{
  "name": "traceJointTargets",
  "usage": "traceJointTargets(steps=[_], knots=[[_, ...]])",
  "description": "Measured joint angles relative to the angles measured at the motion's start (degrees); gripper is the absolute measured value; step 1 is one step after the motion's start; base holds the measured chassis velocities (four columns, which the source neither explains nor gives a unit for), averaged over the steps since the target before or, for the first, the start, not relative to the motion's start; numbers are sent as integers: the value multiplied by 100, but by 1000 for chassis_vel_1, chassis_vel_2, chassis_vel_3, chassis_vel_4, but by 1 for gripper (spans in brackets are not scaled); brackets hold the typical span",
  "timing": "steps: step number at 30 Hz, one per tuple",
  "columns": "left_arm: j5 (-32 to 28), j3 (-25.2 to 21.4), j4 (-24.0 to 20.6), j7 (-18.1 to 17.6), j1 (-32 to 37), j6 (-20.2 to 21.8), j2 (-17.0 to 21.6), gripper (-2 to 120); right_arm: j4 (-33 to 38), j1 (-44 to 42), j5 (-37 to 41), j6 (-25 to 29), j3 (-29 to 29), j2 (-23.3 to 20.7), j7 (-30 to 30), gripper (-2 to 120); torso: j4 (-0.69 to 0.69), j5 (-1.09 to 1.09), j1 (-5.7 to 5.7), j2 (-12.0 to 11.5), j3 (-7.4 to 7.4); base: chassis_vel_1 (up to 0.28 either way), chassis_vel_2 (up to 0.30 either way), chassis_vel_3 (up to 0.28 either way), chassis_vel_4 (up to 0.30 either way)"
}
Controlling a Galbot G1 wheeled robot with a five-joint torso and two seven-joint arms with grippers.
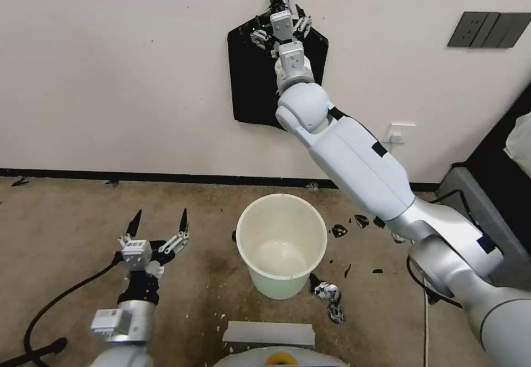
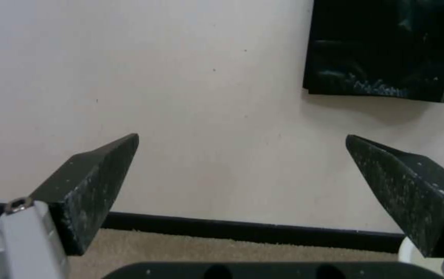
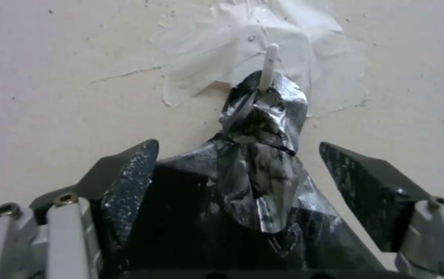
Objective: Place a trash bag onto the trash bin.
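Jaws spread on both: right gripper [image 3: 237,155] straddles the bundle's [image 1: 251,87] taped top; left gripper [image 1: 159,223] idle.

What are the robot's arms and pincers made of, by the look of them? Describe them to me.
The arms are smooth white shells with silver-grey joints and small black patches. Each ends in a silver metal frame. The left gripper and right gripper carry two pointed black fingers with a speckled, textured face. A black cable trails from the left arm.

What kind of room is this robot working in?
Probably an indoor test room or lab corner, not a home. A flat black plastic bundle hangs from a taped white wall hook, a round cream-white plastic bin stands on stained beige carpet, and torn black scraps litter the floor.
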Motion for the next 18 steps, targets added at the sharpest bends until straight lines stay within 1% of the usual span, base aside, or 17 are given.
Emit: traceJointTargets(steps=[3,12,13,14,16,18], knots=[[-1,8,0,-29,6,-7,-6,100,-45,-14,-1,-7,31,31,40,78,0,1,0,0,0,0,0,0,0],[-6,10,-7,-48,23,-20,-16,100,-141,-106,8,-16,125,113,83,73,0,1,0,0,0,0,0,0,0],[-6,13,-7,-49,26,-21,-18,100,-154,-116,7,-17,134,129,86,71,0,1,0,0,0,0,0,0,0],[-6,19,-6,-50,26,-22,-17,100,-183,-119,6,-17,136,150,87,68,0,1,0,1,0,0,0,0,0],[-6,21,-3,-50,26,-23,-18,100,-211,-119,5,-18,146,167,92,66,0,1,0,0,0,0,0,0,0],[-6,23,6,-51,27,-24,-23,100,-234,-115,5,-24,156,180,105,61,0,1,0,1,0,0,0,0,0]])
